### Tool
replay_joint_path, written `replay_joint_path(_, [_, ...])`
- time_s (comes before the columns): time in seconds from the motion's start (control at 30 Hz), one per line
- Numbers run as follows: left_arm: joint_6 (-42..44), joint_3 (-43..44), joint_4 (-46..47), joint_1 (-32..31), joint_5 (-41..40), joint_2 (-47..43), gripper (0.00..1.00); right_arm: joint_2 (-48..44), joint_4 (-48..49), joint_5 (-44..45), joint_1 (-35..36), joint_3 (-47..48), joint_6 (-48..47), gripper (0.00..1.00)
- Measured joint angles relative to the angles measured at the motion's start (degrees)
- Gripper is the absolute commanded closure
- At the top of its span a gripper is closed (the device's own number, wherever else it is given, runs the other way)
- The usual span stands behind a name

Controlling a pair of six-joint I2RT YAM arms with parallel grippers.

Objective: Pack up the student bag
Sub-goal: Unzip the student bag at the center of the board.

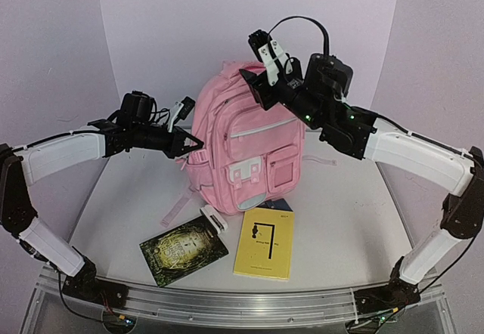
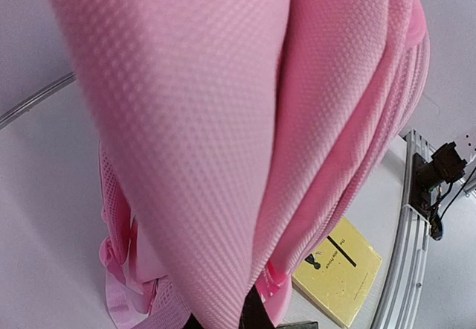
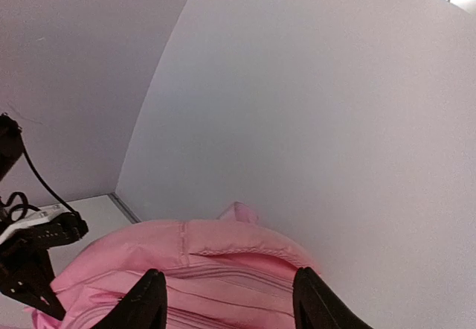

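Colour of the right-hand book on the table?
Yellow book, black print; clearest in the top external view.

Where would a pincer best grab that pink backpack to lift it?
Probably the small loop at the top of the backpack, coming straight down from above. The bag stands upright, so the loop pokes up clear of the fabric, and the open right pincer hangs close by.
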Motion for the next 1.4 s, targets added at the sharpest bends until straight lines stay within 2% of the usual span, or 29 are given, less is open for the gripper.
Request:
replay_joint_path(0.23, [2.00, -0.80, 0.28, -1.99, -2.29, -1.37, 1.00, 3.84, -9.47, -5.25, 1.80, 4.18, -1.36, 0.19])
replay_joint_path(0.57, [3.14, -0.80, -0.66, -2.54, -3.39, -2.09, 1.00, 10.14, -18.11, 3.32, 6.39, 6.94, -8.70, 0.14])
replay_joint_path(0.77, [3.22, -0.80, -0.68, -2.82, -3.48, -2.12, 1.00, 13.61, -19.90, 11.92, 7.77, 10.56, -11.05, 0.25])
replay_joint_path(0.97, [3.28, -0.80, -0.50, -2.97, -4.46, -2.27, 1.00, 16.95, -16.26, 21.28, 8.56, 12.70, -13.37, 0.34])
replay_joint_path(1.27, [3.51, -0.80, -0.58, -3.17, -4.84, -2.41, 1.00, 17.69, -6.34, 28.11, 8.85, 12.65, -17.01, 0.51])
replay_joint_path(1.4, [3.53, -0.80, -0.58, -3.18, -4.83, -2.41, 1.00, 17.69, -3.12, 28.28, 8.51, 12.50, -17.51, 0.66])
